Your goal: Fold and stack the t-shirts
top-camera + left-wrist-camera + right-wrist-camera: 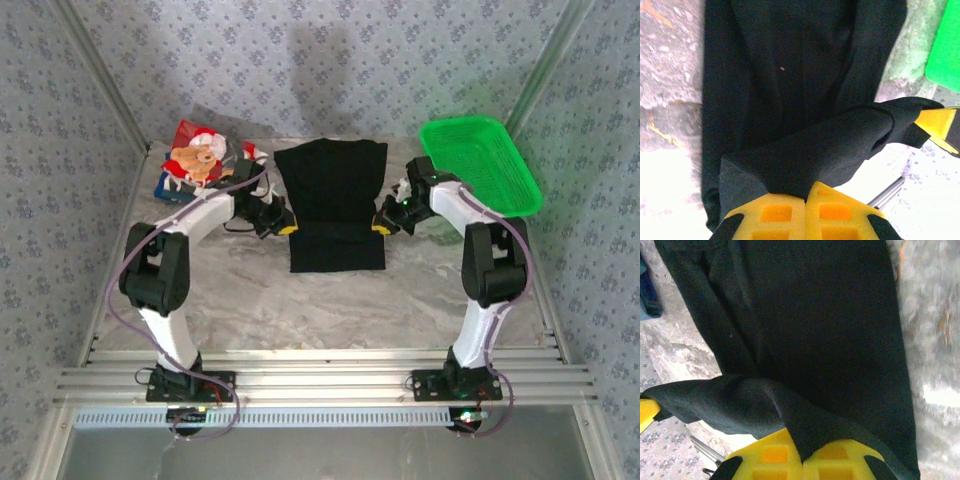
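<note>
My left gripper (805,196) and right gripper (802,452) each clamp a corner of the black t-shirt (333,190), spread flat just left of the green basket (480,165); the teddy-bear shirt (198,158) lies farther left.

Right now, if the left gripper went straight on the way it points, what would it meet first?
The black shirt. The left gripper is shut on a lifted fold of it, and the rest lies flat ahead. The right gripper sits aside, probably out of line.
</note>
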`<state>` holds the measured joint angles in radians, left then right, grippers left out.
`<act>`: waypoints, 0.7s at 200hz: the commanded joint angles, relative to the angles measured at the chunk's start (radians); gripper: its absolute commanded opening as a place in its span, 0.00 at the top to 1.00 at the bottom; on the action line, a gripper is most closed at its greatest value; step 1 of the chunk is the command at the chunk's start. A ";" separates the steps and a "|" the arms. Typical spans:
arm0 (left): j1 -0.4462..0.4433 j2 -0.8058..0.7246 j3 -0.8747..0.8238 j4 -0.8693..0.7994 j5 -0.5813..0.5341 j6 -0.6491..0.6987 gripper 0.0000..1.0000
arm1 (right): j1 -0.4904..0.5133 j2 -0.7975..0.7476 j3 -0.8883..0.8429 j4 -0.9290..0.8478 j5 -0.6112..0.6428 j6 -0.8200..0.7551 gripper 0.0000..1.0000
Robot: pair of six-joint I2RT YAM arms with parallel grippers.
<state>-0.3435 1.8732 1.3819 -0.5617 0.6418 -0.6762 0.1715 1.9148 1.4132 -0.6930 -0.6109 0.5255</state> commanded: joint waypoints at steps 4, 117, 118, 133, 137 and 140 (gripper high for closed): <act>0.017 0.072 0.070 -0.031 -0.004 0.042 1.00 | -0.016 0.088 0.078 -0.037 -0.022 -0.040 0.98; 0.059 0.215 0.484 0.006 0.000 -0.131 0.57 | -0.142 0.188 0.384 0.087 -0.122 0.164 0.53; 0.060 0.212 0.482 0.006 -0.002 -0.132 0.57 | -0.142 0.184 0.382 0.088 -0.121 0.164 0.52; 0.079 0.163 0.436 0.009 -0.030 -0.137 0.52 | -0.145 0.114 0.324 0.087 -0.115 0.137 0.52; 0.082 0.146 0.416 0.012 -0.035 -0.135 0.51 | -0.146 0.094 0.302 0.084 -0.111 0.130 0.52; 0.084 0.132 0.400 0.014 -0.038 -0.134 0.51 | -0.146 0.077 0.285 0.080 -0.110 0.122 0.51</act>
<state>-0.2928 2.1036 1.8431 -0.5423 0.6365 -0.7712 0.0277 2.1174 1.7702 -0.6071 -0.6968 0.6445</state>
